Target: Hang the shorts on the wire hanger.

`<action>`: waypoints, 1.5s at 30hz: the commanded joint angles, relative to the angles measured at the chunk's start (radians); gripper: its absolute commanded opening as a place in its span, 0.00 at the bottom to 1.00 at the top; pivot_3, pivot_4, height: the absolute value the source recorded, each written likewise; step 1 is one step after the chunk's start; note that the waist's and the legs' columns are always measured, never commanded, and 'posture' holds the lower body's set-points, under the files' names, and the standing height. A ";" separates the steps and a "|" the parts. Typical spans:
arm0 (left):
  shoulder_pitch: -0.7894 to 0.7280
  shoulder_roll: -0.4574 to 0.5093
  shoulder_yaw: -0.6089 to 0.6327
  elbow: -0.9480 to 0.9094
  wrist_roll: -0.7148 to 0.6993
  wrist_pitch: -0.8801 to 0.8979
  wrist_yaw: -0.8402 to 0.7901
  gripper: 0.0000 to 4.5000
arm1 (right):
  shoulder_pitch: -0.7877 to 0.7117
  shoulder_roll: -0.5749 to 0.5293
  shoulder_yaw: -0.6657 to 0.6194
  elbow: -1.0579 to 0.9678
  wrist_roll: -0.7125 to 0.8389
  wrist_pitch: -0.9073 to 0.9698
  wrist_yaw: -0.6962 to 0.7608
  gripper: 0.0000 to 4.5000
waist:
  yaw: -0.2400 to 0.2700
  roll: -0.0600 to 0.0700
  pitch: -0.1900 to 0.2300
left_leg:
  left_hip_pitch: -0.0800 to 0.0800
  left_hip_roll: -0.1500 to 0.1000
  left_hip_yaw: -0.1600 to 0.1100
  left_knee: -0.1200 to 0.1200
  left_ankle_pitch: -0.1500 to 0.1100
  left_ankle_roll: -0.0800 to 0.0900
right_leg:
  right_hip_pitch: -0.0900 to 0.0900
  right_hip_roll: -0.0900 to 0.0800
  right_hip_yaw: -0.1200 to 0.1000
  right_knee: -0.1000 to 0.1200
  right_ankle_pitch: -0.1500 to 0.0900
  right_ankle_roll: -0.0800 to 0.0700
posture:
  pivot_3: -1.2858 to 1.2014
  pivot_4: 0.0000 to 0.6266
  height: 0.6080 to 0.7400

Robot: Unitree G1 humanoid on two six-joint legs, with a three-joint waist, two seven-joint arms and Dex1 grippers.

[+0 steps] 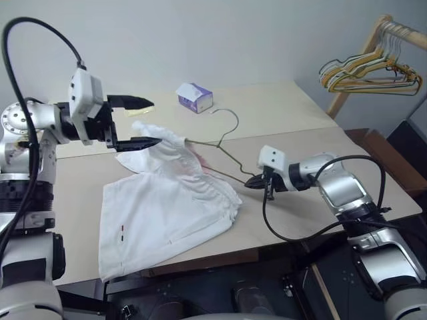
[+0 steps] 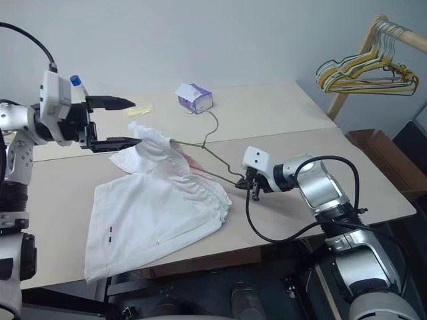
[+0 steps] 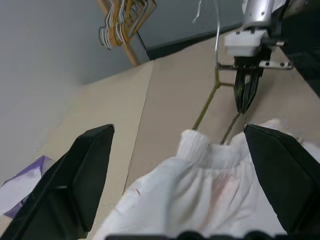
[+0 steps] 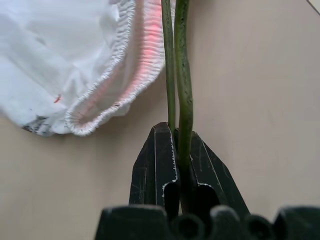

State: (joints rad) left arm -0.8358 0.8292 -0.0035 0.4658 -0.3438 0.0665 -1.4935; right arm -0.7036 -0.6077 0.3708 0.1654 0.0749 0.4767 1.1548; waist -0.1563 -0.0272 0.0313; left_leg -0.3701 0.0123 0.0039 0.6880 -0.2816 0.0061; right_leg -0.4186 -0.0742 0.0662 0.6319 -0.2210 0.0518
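Step in hand: the thin olive-green wire hanger (image 1: 220,155) is judged to be partly threaded into the white cloth shorts with gathered elastic waistband (image 1: 160,210); hanging is not yet finished.
Right gripper (image 4: 176,150): fingers clamped together on the hanger's shoulder end, just beside the shorts' waistband.
Left gripper (image 1: 136,123): fingers wide apart, nothing held, raised just above the lifted corner of the waistband.
Shorts: spread on the beige tabletop (image 1: 287,113), one waistband corner propped up on the hanger's far end.
Hanger hook: silvery, lying beyond the shorts, toward the small white-and-purple tissue pack (image 1: 195,97).
Next move: the waistband corner would need grasping and drawing along the wire.
Containers: a brown cardboard box at the right, beyond the table's edge; the tissue pack's contents cannot be told.
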 commanded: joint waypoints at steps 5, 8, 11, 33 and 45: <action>-0.132 0.015 -0.108 0.136 0.081 -0.110 -0.118 1.00 | -0.094 0.028 0.028 -0.073 -0.022 0.081 0.017 0.00 | -0.008 0.000 0.000 | -0.001 0.000 -0.001 0.000 0.000 0.000 | -0.001 0.000 0.000 0.000 0.000 0.000 | 0.47 0.00 1.00; -0.160 0.026 -0.162 0.159 0.080 -0.120 -0.121 1.00 | -0.107 0.035 0.040 -0.077 -0.031 0.107 0.018 0.00 | -0.011 0.000 0.000 | -0.002 0.000 -0.001 0.001 0.000 0.000 | -0.001 0.000 0.000 0.000 0.000 0.000 | 0.47 0.00 1.00; -0.179 0.033 -0.207 0.181 0.079 -0.126 -0.121 0.96 | -0.113 0.039 0.047 -0.075 -0.037 0.118 0.018 0.00 | -0.011 0.000 0.000 | -0.002 0.000 -0.001 0.002 0.000 0.000 | -0.002 0.000 0.000 0.001 0.000 0.000 | 0.47 0.00 1.00; -0.231 0.005 -0.289 0.345 0.165 -0.212 -0.121 0.00 | -0.103 0.048 0.042 -0.118 -0.052 0.087 0.004 0.00 | -0.024 0.000 0.000 | -0.005 0.000 -0.002 0.006 -0.001 0.002 | -0.003 0.000 -0.001 0.002 0.000 0.001 | 0.47 0.00 1.00; -0.263 -0.011 -0.222 0.420 0.246 -0.305 -0.101 0.00 | -0.082 0.031 -0.033 -0.110 -0.036 0.013 -0.049 0.40 | -0.025 0.000 0.000 | -0.005 0.000 -0.002 0.006 -0.001 0.002 | -0.003 0.000 -0.001 0.003 0.000 0.001 | 0.46 0.00 1.00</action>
State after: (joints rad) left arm -1.0507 0.8090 -0.2636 0.8734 -0.1099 -0.2172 -1.6086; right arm -0.7734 -0.5627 0.3978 0.0883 0.0240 0.5162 1.1242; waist -0.1814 -0.0272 0.0314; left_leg -0.3753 0.0128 0.0019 0.6944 -0.2829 0.0082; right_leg -0.4215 -0.0745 0.0655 0.6347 -0.2213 0.0530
